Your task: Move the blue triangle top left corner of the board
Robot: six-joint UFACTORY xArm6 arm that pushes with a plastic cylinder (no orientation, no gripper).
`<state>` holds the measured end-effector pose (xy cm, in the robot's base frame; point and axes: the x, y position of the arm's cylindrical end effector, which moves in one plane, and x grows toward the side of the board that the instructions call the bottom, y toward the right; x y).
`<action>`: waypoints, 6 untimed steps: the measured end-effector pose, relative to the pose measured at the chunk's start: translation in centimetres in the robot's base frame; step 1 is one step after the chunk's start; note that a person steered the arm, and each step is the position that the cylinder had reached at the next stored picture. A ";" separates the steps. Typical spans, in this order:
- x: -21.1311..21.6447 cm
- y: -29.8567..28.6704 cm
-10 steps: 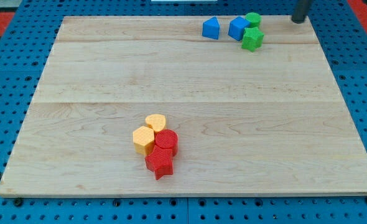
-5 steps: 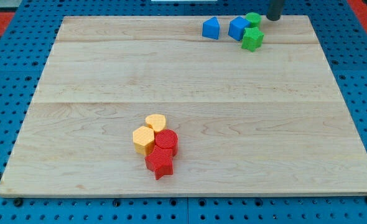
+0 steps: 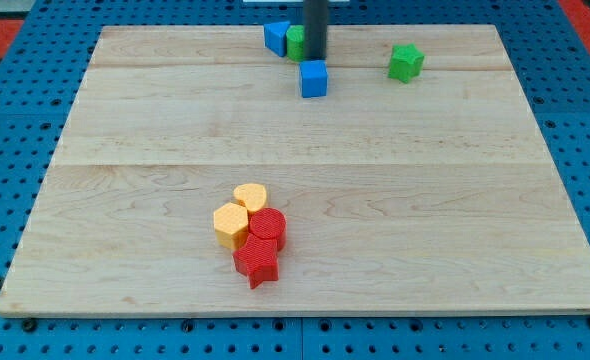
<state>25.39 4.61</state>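
My tip (image 3: 315,57) is near the board's top edge, a little right of centre. A blue block (image 3: 275,37), which looks like the blue triangle, lies at the top edge just left of the rod. A green round block (image 3: 295,42) sits between that blue block and the rod, touching both as far as I can tell and partly hidden by the rod. A blue cube (image 3: 314,78) lies just below my tip. A green star-like block (image 3: 406,62) stands alone to the view's right.
Two yellow blocks (image 3: 231,225) (image 3: 250,196) and two red blocks (image 3: 268,227) (image 3: 258,262) form a tight cluster at the lower middle of the wooden board (image 3: 125,150). Blue pegboard surrounds the board.
The rod swept left along the top edge. It pushed one blue block and the green round block left; the blue cube slid left and down. The green star stayed.
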 end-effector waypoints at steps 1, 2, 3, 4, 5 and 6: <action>-4.8 -1.0; -3.7 -10.2; 1.3 -16.2; 0.0 -15.2; -1.1 -20.4; -1.7 -28.1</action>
<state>23.66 -23.50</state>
